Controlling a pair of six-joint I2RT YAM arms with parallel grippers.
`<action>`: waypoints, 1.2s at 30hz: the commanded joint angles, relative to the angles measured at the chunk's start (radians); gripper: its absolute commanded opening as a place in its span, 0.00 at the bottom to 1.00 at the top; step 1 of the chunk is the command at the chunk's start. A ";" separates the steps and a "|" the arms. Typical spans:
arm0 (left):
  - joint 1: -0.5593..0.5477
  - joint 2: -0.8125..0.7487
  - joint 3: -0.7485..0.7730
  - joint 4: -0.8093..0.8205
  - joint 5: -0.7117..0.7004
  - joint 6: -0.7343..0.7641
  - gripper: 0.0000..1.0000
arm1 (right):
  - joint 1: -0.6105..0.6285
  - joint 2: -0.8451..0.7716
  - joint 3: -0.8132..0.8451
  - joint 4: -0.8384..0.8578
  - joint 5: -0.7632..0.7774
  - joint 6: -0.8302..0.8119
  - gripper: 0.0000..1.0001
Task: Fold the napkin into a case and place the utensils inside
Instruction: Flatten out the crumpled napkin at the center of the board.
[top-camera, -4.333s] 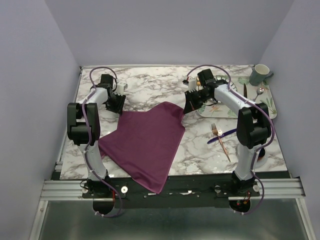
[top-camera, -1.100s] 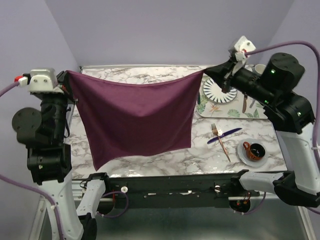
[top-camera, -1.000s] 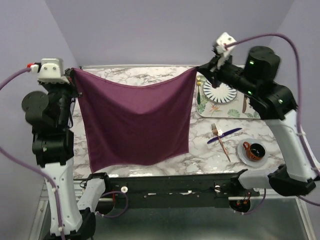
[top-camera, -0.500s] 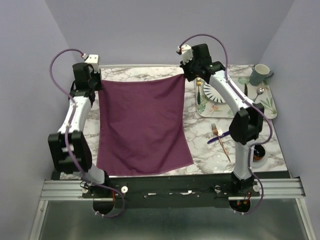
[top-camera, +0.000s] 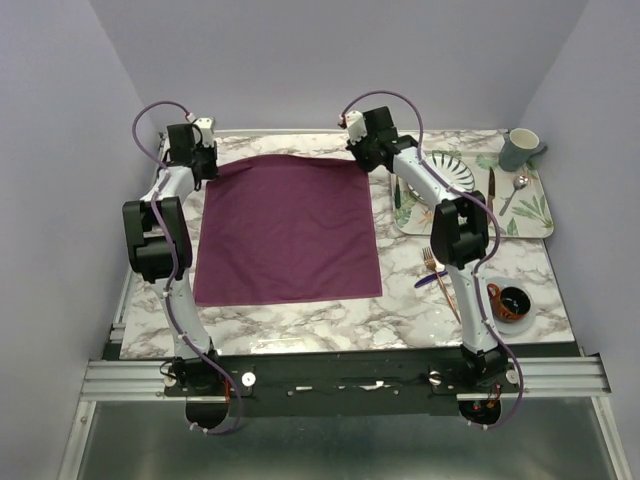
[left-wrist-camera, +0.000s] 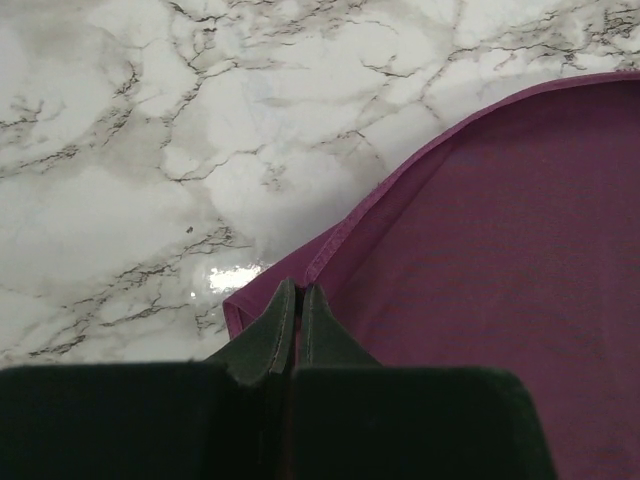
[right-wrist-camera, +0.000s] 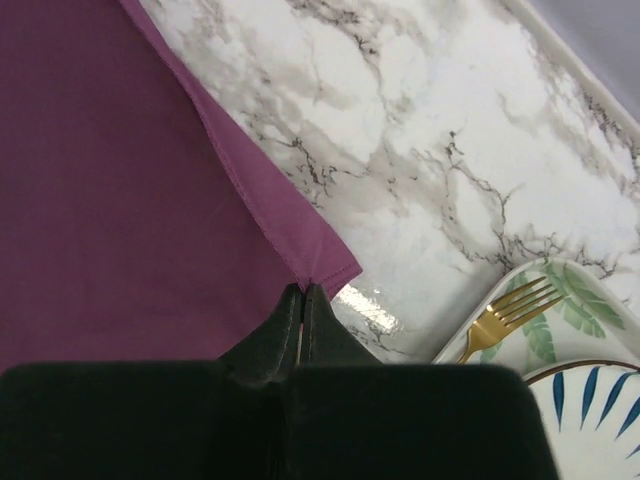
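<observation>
**Napkin (top-camera: 288, 230) laid flat, its far corners pinched**

Near the right arm, the copper fork (top-camera: 431, 263) and blue knife (top-camera: 424, 282) lie crossed on the marble table (top-camera: 300, 320), beside the cloth and not yet needed. The unfolded plum square covers mid-table. At its far corners, the left gripper (left-wrist-camera: 293, 300) and right gripper (right-wrist-camera: 302, 298) each press their jaws together on the hem, apparently holding it with the far edge slack for folding.
</observation>
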 joint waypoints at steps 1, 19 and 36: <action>0.024 -0.010 0.035 -0.028 0.064 0.003 0.00 | -0.010 -0.018 0.014 0.068 0.020 -0.014 0.01; 0.067 -0.022 0.011 -0.067 0.143 0.047 0.00 | -0.008 0.004 0.005 0.120 0.107 -0.039 0.01; 0.049 0.331 0.571 -0.304 0.076 -0.015 0.00 | -0.005 0.192 0.117 0.337 0.301 -0.209 0.01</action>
